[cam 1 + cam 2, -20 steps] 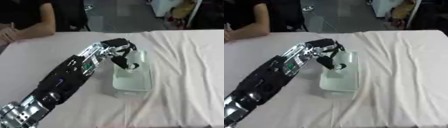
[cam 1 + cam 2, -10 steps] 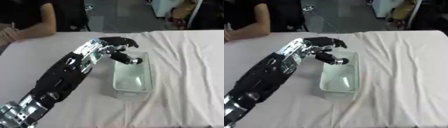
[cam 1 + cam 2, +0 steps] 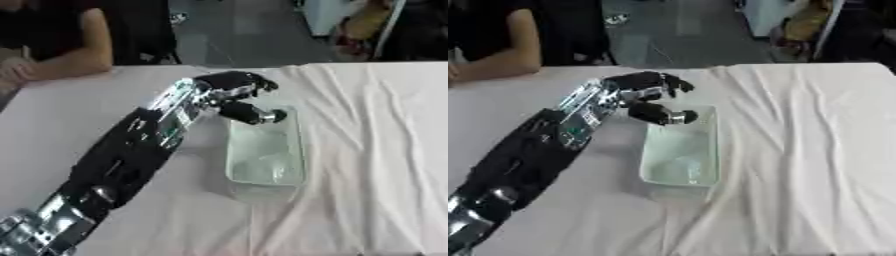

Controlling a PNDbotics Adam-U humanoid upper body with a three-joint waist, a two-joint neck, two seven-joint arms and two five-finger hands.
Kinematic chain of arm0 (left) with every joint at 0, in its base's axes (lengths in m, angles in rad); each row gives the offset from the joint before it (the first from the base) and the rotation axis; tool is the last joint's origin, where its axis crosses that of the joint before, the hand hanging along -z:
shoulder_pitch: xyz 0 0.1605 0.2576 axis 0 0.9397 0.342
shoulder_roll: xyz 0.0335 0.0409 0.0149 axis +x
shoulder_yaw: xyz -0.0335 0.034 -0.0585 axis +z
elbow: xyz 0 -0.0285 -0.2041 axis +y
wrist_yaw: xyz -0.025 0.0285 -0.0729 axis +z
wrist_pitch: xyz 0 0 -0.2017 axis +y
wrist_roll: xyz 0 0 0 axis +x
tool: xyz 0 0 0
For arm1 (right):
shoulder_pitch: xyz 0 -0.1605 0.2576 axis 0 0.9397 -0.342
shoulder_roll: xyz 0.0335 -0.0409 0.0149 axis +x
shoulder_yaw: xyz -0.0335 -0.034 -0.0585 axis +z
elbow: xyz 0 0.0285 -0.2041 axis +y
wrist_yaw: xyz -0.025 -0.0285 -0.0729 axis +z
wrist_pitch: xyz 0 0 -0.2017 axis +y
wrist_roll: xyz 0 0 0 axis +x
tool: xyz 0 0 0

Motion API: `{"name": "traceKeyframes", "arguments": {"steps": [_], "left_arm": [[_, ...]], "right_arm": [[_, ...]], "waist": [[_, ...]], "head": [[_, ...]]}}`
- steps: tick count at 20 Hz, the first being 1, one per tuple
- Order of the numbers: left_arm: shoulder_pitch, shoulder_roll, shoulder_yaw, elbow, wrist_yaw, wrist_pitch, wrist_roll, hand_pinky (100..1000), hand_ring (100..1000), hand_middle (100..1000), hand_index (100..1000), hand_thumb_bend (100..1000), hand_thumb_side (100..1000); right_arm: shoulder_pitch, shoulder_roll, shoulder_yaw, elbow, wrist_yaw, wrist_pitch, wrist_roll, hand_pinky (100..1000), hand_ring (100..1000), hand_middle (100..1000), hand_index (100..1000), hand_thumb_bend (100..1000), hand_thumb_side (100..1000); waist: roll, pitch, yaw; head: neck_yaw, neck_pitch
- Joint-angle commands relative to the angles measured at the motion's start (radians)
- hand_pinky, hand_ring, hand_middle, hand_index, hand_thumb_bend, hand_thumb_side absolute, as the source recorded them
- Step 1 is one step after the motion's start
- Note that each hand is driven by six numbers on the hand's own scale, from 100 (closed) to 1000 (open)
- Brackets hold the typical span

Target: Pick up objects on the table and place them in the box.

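A clear, pale green box point(image 3: 265, 150) stands in the middle of the white-clothed table, its long side running away from me. My left arm comes in from the lower left. My left hand point(image 3: 230, 86) hovers over the box's far left corner, fingers loosely bent and thumb point(image 3: 252, 114) stretched out above the far end of the box. Nothing shows in the hand. A faint pale shape point(image 3: 264, 168) lies in the near half of the box; I cannot make out what it is. My right hand shows in neither view.
Wrinkled white cloth point(image 3: 798, 150) covers the table, with raised folds to the right of the box. The table's far edge point(image 3: 332, 64) runs just beyond the hand, and dark floor lies behind it.
My left hand was lower, with its fingers above the far end of the box, a second ago. It has since lifted a little.
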Motion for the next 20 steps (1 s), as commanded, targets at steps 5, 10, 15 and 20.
{"name": "traceKeyframes", "arguments": {"steps": [5,10,15,20], "left_arm": [[0.122,0.03,0.166,-0.394,0.758,-0.161,0.172,641,574,645,973,935,712],[0.255,0.033,0.342,-0.446,0.854,-0.346,0.306,794,883,925,998,1000,912],[0.298,0.027,0.456,-0.308,0.911,-0.528,0.556,808,901,932,987,986,1000],[0.298,0.047,0.478,-0.107,1.061,-0.64,0.723,806,899,932,983,825,1000]], "right_arm": [[-0.019,-0.011,-0.011,-0.015,-0.001,0.001,-0.003,707,841,916,948,100,473],[-0.013,-0.013,-0.018,-0.015,0.004,0.005,-0.009,707,841,916,948,100,480],[-0.008,-0.015,-0.019,-0.015,0.008,0.007,-0.012,708,841,915,948,100,489],[-0.006,-0.018,-0.019,-0.015,0.008,0.008,-0.012,708,841,916,948,100,494]], "waist": [[-0.004,-0.007,0.006],[-0.007,-0.007,0.021],[-0.007,-0.014,0.035],[-0.006,-0.017,0.044]], "head": [[-0.013,-0.029],[-0.035,-0.039],[-0.039,-0.041],[-0.047,-0.042]]}}
